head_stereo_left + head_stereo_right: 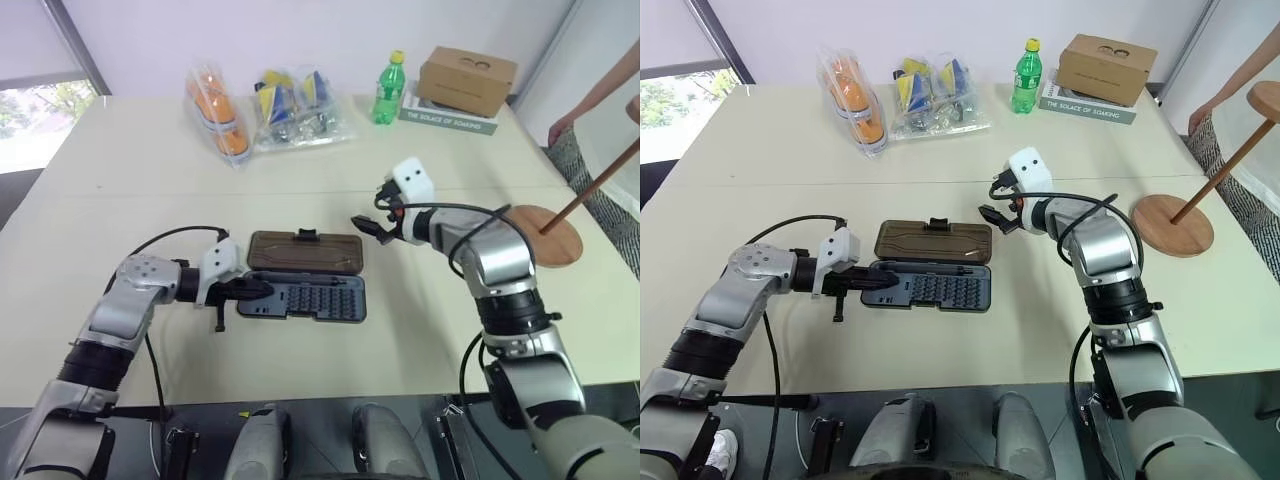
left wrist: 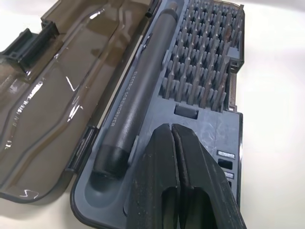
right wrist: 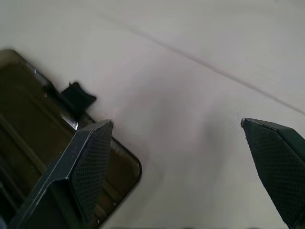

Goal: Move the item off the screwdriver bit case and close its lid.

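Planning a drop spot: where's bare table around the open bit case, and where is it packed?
Free: the wide strip between the screwdriver bit case and the near table edge, and the stretch between the lid and the snack bags. Crowded: the far edge, with bags, green bottle, cardboard box; the wooden stand fills the right.

The left arm reaches in from the left, its gripper (image 1: 262,290) pointing right with both fingers (image 2: 164,157) pressed together, tips over the left end of the case (image 1: 330,310). The right arm bends in from the right, its gripper (image 1: 992,217) angled downward just beyond the case's far right corner, fingers (image 3: 90,157) spread wide with nothing between them.
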`<state>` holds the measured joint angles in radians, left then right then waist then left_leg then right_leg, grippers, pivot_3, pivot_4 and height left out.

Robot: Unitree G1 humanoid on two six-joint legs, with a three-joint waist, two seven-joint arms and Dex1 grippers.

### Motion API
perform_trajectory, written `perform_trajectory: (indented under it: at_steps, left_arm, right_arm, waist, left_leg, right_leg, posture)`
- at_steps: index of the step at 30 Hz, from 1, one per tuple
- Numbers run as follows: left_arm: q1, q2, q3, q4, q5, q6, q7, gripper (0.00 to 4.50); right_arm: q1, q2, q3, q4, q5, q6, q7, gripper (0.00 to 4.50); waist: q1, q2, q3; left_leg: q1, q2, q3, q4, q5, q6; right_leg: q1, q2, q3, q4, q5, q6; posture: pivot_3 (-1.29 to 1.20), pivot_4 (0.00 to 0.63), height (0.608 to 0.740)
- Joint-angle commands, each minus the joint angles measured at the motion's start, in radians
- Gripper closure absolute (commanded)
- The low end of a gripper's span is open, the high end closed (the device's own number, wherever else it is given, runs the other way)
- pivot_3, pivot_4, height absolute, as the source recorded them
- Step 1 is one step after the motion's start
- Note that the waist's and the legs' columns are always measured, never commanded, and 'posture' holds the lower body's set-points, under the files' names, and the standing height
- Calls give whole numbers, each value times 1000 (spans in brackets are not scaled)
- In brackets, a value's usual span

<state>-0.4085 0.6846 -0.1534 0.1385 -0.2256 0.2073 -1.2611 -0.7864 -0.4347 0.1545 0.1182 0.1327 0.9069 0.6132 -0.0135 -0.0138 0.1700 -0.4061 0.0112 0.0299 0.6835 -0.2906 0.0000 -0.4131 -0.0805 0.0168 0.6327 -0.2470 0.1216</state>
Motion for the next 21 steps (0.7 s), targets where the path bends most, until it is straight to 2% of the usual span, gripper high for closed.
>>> perform_trajectory:
  at_steps: [1,7,21]
  left_arm:
    - [16,-4,-32,19,36,6,14,4447]
    - [22,-10,-31,4,32,9,25,4447]
    - [61,14,-22,-47,17,24,20,4447]
  right_arm:
    - [-45,-38,74,36,-28,-55,80,0]
    - [-75,-36,146,140,-76,-174,138,0]
    - [-141,33,149,344,-125,-290,176,0]
  waist:
    - [-1,0,0]
    - [-2,0,0]
    - [-4,0,0]
  left_leg:
    - [0,0,0,0,0,0]
    - [0,0,0,0,0,0]
    - [0,0,0,0,0,0]
  right_leg:
    - [0,0,0,0,0,0]
    - [0,0,0,0,0,0]
    - [0,0,0,0,0,0]
  posture:
    - [0,150,740]
    - [0,150,740]
    - [0,150,740]
